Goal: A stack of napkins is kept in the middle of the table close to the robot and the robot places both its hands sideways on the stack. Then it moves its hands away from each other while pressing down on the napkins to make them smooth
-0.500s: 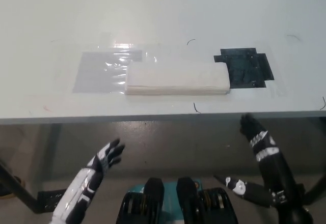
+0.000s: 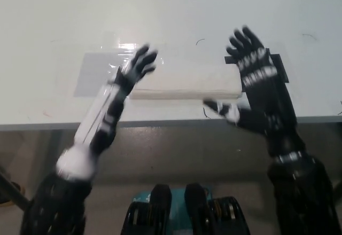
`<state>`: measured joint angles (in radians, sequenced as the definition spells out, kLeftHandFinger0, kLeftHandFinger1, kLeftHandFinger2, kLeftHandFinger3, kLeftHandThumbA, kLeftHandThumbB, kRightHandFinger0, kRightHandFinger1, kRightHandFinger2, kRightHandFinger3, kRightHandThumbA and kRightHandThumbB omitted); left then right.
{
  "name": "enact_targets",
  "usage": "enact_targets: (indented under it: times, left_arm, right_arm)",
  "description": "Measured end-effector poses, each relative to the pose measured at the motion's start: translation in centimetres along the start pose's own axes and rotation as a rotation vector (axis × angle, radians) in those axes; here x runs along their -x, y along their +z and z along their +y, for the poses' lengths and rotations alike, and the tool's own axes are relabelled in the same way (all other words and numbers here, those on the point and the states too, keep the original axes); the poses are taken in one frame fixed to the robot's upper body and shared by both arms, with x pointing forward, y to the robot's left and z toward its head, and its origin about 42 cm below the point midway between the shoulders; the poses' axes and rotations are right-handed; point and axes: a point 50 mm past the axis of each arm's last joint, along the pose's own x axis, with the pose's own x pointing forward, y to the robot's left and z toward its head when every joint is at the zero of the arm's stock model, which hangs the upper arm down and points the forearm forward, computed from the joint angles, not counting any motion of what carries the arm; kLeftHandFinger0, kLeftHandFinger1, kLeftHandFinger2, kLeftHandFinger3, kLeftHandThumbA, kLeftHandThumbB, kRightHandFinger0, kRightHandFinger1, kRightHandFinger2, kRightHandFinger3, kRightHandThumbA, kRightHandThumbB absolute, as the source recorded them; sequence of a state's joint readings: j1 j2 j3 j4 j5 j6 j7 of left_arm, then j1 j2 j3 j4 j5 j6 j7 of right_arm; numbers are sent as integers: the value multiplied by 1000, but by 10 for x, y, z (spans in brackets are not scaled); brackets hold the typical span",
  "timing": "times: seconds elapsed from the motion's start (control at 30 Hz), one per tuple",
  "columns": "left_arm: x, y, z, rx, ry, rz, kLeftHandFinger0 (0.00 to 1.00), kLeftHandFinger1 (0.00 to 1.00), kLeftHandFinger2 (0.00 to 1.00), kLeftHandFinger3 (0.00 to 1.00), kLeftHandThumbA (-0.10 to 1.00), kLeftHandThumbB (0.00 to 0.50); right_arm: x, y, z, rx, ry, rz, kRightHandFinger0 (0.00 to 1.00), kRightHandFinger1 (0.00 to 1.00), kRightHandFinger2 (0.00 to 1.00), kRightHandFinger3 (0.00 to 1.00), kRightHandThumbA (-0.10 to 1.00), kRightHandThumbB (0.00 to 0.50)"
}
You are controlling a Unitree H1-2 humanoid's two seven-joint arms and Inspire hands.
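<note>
A white stack of napkins [image 2: 184, 80] lies flat near the table's front edge, in the middle. My white left hand [image 2: 136, 67] is over the stack's left end, fingers spread and open, blurred by motion. My black right hand [image 2: 251, 61] is over the stack's right end, fingers apart, thumb pointing left over the front edge. I cannot tell whether either hand touches the napkins. The right hand covers part of the black patch right of the stack.
A clear plastic sheet [image 2: 99, 75] lies left of the napkins. A black patch [image 2: 280, 69] is on the table behind my right hand. The table's front edge [image 2: 160, 120] runs just below the stack.
Both hands have risen from below the table's front edge to over the two ends of the napkin stack. The napkins have not moved.
</note>
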<state>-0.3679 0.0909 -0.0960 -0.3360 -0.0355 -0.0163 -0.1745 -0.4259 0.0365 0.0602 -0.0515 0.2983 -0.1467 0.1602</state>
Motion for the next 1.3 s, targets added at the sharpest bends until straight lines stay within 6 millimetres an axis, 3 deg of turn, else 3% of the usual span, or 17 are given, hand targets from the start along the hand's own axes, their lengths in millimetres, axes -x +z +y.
enact_targets:
  times: [0.1,0.17,0.33,0.6,0.77,1.03,1.2,1.3]
  left_arm:
    - [-27,-9,-3,49,32,8,1000,1000,1000,1000,1000,318]
    - [-47,-18,-7,91,66,26,1000,1000,1000,1000,1000,325]
    - [-90,-37,-17,197,145,83,1000,1000,1000,1000,1000,295]
    - [-136,-70,-28,330,237,206,1000,1000,1000,1000,1000,271]
    - [-162,-91,-28,372,255,299,1000,1000,1000,1000,1000,247]
    - [-180,-117,-25,428,300,408,1000,1000,1000,1000,1000,265]
    - [-173,-134,-24,437,343,451,1000,1000,1000,1000,1000,281]
    - [-169,-140,-25,434,363,468,1000,1000,1000,1000,1000,254]
  right_arm:
    - [-18,-9,-1,-84,-41,6,1000,1000,1000,1000,1000,323]
    - [-30,-16,0,-140,-67,13,1000,1000,1000,1000,1000,320]
    - [-56,-32,4,-261,-131,36,1000,1000,1000,1000,1000,350]
    - [-89,-53,-3,-360,-224,89,1000,1000,1000,1000,1000,365]
    - [-114,-66,-3,-396,-253,140,1000,1000,1000,1000,1000,350]
    - [-138,-87,0,-454,-298,226,1000,1000,1000,1000,1000,350]
    - [-141,-103,3,-516,-327,279,1000,1000,1000,1000,1000,320]
    - [-139,-110,4,-529,-341,297,1000,1000,1000,1000,1000,296]
